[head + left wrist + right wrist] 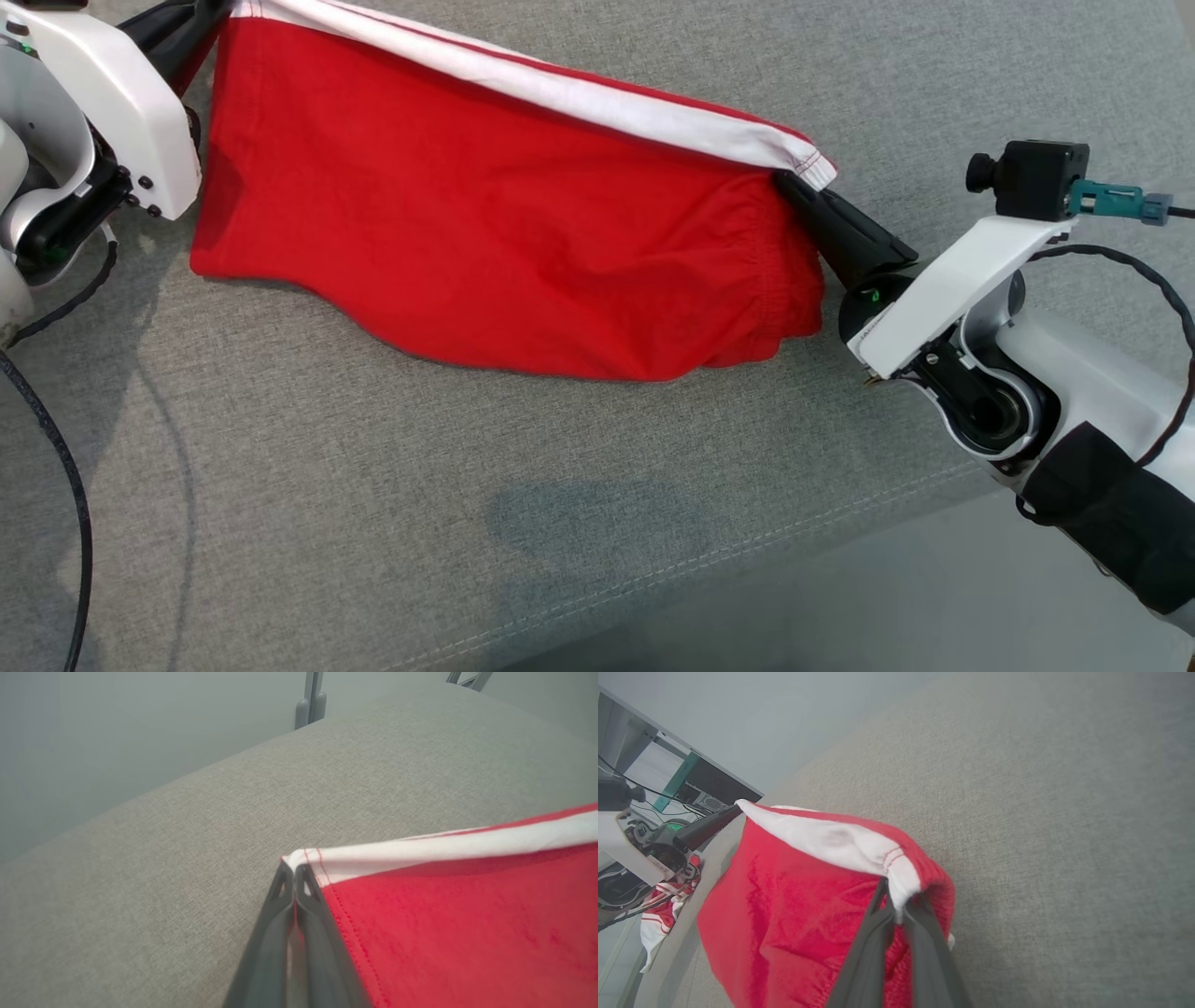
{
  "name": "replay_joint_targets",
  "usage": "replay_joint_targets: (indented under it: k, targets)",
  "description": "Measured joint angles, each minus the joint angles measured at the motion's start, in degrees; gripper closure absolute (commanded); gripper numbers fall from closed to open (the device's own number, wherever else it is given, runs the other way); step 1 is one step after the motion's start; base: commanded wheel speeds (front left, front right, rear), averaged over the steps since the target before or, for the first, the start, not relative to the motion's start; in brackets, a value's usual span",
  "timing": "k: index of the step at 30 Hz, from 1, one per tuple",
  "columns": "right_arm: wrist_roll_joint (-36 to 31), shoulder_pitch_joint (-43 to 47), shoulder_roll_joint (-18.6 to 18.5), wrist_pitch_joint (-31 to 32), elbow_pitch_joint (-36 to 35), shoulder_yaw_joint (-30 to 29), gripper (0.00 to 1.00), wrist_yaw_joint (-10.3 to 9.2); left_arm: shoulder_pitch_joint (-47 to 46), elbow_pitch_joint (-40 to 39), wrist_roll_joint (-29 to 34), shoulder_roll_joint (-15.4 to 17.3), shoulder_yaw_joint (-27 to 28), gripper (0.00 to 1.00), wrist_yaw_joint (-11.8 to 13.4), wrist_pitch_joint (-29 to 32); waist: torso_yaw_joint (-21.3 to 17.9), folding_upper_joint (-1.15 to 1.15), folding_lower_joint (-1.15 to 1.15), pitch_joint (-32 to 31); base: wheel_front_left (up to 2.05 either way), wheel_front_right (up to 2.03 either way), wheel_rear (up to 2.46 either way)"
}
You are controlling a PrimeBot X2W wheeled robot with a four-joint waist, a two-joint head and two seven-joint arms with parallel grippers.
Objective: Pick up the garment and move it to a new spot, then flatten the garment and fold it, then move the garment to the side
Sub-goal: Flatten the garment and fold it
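Observation:
The garment is red cloth with a white band along its top edge, stretched between my two grippers above a grey fabric surface. Its lower edge sags onto the surface. My left gripper is shut on the garment's white-banded corner, at the upper left in the head view. My right gripper is shut on the opposite corner by the gathered waistband. In the right wrist view the garment hangs from my right gripper toward the left gripper.
The grey fabric surface has a seam and edge near the lower right of the head view. A black cable runs along the left. Another red and white cloth lies below the surface's far edge, beside a cabinet.

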Motion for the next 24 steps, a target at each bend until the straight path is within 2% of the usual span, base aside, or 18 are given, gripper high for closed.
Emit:
replay_joint_targets:
  k: [9,10,11,12,13,14,24]
  targets:
    - [-0.4,-1.1,0.9,-1.5,2.3,1.1,1.0,0.0,0.0,2.5,1.1,-1.5,-0.1,1.0,0.0,-2.9,-0.2,0.0,0.0,0.3,0.0,0.0,0.0]
    - [-0.4,-1.5,1.0,-1.5,2.5,1.2,0.76,0.0,0.0,2.6,1.3,-1.5,-0.1,1.0,0.0,-3.0,-0.1,0.0,0.0,0.2,0.0,0.0,0.0]
    - [-0.4,-1.8,1.0,-1.7,2.9,1.2,0.56,0.0,0.0,2.7,1.5,-1.5,-0.1,1.0,0.0,-3.0,-0.1,0.0,0.0,0.1,0.0,0.0,0.0]
    - [-0.4,-2.0,1.1,-1.9,3.4,1.2,0.0,0.0,0.0,2.7,1.6,-1.6,-0.1,0.73,0.0,-3.0,0.0,0.0,0.0,0.0,0.0,0.0,0.0]
    - [-0.4,-2.0,1.2,-2.0,3.7,1.2,0.0,0.0,0.0,2.8,1.6,-1.7,-0.1,0.25,0.0,-3.0,0.1,0.0,0.0,-0.1,0.0,0.0,0.0]
    - [-0.4,-2.0,1.2,-2.0,3.9,1.4,0.0,0.0,0.1,2.8,1.5,-1.8,-0.1,0.0,0.0,-3.2,0.2,0.0,0.0,-0.3,0.0,0.0,0.0]
    - [-2.2,-1.1,0.6,-2.5,5.8,1.6,0.0,0.0,4.7,2.0,0.6,-2.8,-0.1,0.0,0.0,-9.9,1.3,0.0,0.0,-4.2,0.0,0.0,0.0]
